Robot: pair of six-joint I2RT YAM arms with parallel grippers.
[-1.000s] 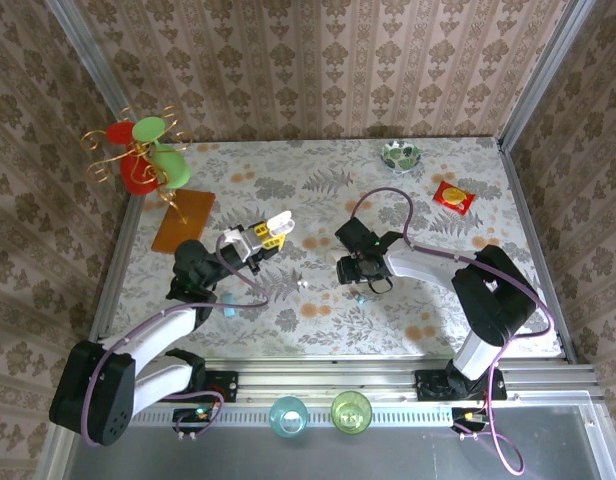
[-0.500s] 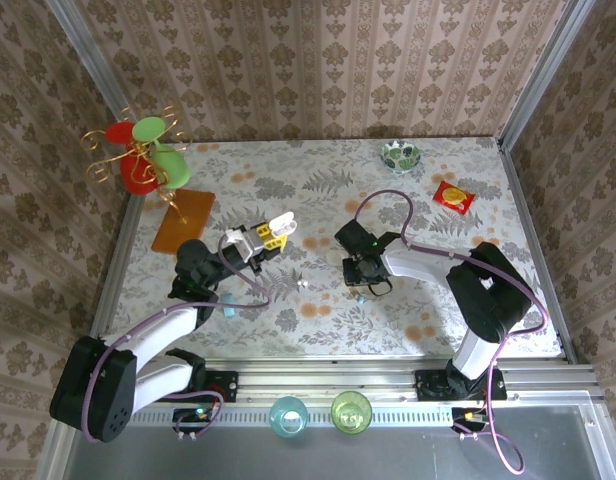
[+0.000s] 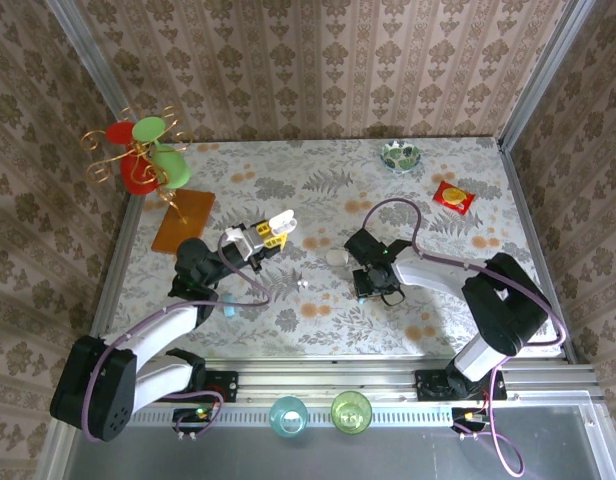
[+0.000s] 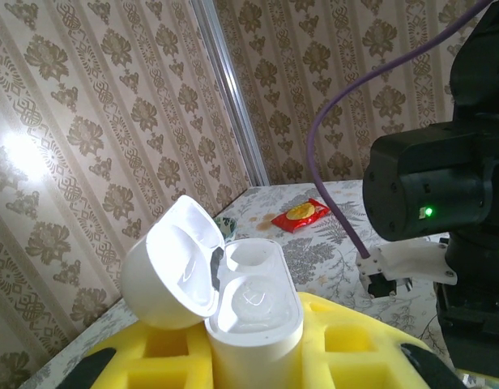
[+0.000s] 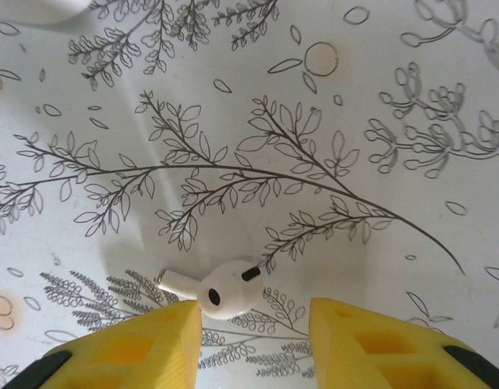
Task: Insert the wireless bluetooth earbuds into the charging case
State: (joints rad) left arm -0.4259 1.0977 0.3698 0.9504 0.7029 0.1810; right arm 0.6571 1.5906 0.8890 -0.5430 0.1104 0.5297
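Note:
The charging case (image 4: 253, 304) is white, stands upright with its lid open, and its two sockets are empty. My left gripper (image 4: 249, 348) is shut on it between yellow fingers, raised over the table's left-middle (image 3: 266, 236). One white earbud (image 5: 225, 290) lies on the patterned table between the yellow fingers of my right gripper (image 5: 251, 324), close to the left finger and well clear of the right one. That gripper (image 3: 372, 288) points down at the table, open. Another tiny white bit (image 3: 301, 284) lies between the two arms.
A white oval pebble (image 3: 336, 257) lies just left of the right gripper. A small bowl (image 3: 399, 155) and red packet (image 3: 452, 197) sit far right; an orange card (image 3: 182, 220) and wire ornament (image 3: 138, 155) far left. Two cups (image 3: 288, 414) stand at the near rail.
My right gripper has shifted a little right and toward the near edge, uncovering the white oval pebble. The left arm and the case have not moved.

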